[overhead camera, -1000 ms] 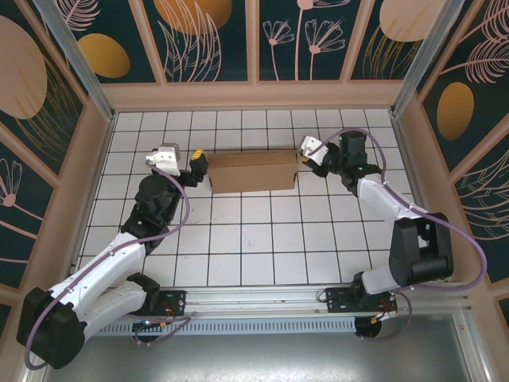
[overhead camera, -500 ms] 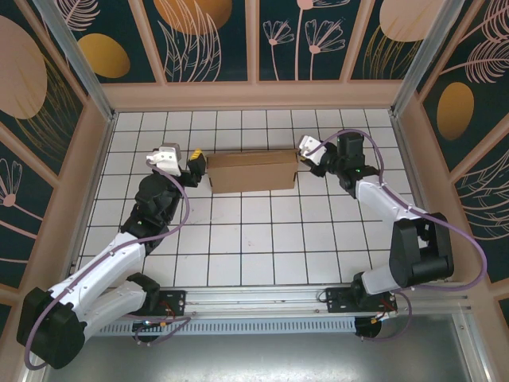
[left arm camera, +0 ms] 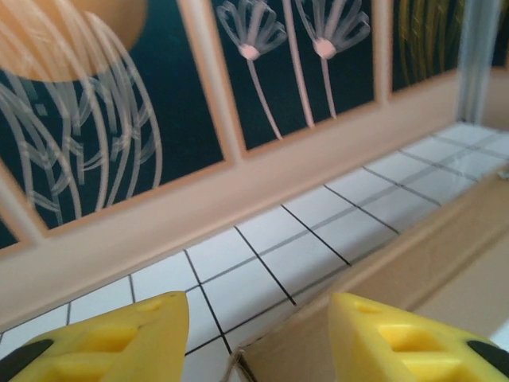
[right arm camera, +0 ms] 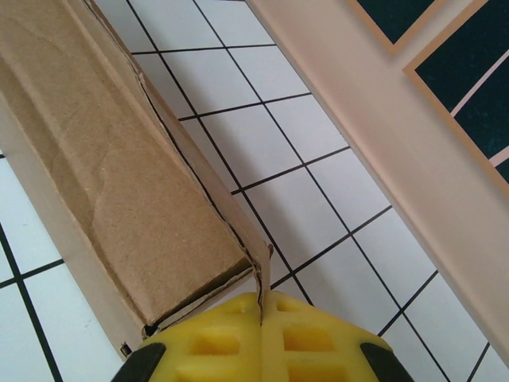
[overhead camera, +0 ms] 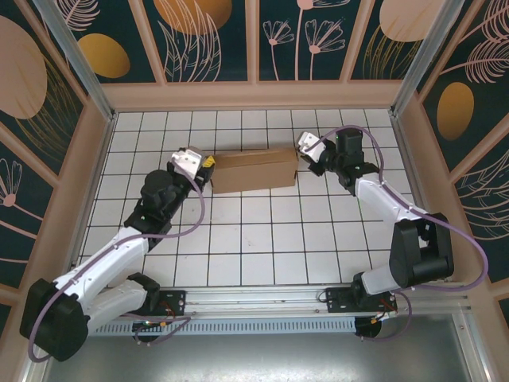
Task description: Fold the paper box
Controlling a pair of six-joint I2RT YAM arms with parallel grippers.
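The paper box (overhead camera: 253,170) lies across the far half of the bench (overhead camera: 262,239), long axis left-right. The right pincer (right arm camera: 261,318) is clenched on 1 end wall; the left pincer (left arm camera: 258,318), released, straddles the opposite corner.

Paper box (overhead camera: 254,169): brown cardboard, matt, face faintly wrinkled, cut edges raw.
Table (overhead camera: 262,239): white tiles, smooth, slight sheen, dark grout lines.
Left gripper (left arm camera: 256,338), right gripper (right arm camera: 261,330): yellow moulded plastic, satin.
Rail (overhead camera: 262,325) at 6 o'clock: ribbed bare metal.
Wall panels (overhead camera: 215,40) at 12 o'clock: glossy print, pale wood-look framing.
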